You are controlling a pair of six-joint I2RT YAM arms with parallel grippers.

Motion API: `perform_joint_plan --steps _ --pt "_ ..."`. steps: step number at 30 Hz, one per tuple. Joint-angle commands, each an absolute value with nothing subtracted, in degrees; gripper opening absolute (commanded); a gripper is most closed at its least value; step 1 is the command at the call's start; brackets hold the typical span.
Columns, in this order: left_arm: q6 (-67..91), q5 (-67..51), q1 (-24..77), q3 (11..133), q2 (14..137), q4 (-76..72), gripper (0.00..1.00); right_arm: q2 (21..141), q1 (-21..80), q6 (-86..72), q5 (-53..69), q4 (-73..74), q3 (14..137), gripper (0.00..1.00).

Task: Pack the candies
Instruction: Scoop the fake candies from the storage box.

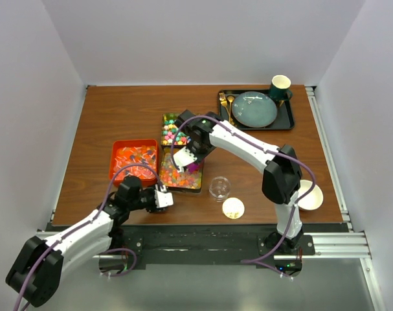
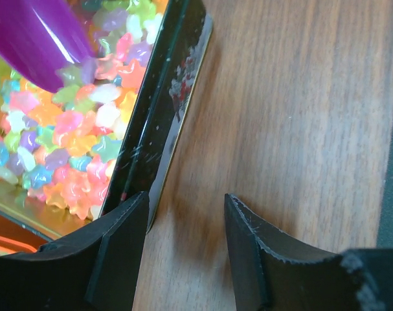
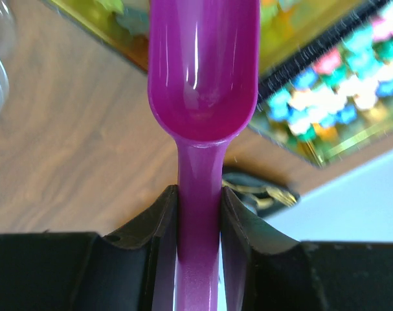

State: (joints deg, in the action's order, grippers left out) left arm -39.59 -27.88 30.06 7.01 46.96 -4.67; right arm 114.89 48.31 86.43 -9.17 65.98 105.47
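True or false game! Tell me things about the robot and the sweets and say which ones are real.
The right pincer grips a purple plastic scoop. True.
The left pincer holds a sweet. False: it is open, with no sweet in it.
The round teal plate lies on the black rectangular tray. True.
The small clear plastic cup stands on that tray. False: it stands on the brown wooden table.

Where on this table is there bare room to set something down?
Bare wood lies far left, behind the orange tray and left of the candy trays. Another patch is on the right, between the black tray and the white bowl. The middle front is crowded: left gripper, clear jar, lid, right gripper with purple scoop.
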Motion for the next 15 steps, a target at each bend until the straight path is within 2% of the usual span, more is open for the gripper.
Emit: perform_joint_plan --steps 1,15 --pt "-38.32 -27.16 29.71 7.38 47.55 -8.96 0.54 116.28 46.77 87.89 -4.57 66.54 103.62 0.00" --pt "-36.91 -27.07 29.71 7.29 47.37 -10.11 0.54 120.23 50.80 79.64 -13.09 67.59 107.49 0.00"
